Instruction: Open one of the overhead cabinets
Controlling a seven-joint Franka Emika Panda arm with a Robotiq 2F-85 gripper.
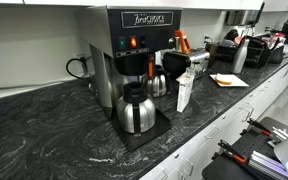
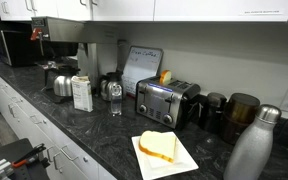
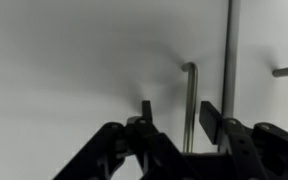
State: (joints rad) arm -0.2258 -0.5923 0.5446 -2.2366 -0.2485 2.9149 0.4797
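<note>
Overhead cabinets (image 2: 184, 8) mostly beyond the top edge, foot of the handle (image 3: 190, 110) behind the hand (image 3: 177, 115).

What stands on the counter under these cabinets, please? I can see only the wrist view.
Observer: A coffee maker stands on the dark counter, with a steel carafe on its base.
Operator: Thank you. Is there anything further along?
Observer: Yes. In an exterior view, a toaster sits against the wall below the white cabinet doors.
Operator: And is there anything near the counter's front edge?
Observer: A plate with bread on it lies there. Your claw shows in neither exterior view, so I cannot place it relative to these things.
</note>
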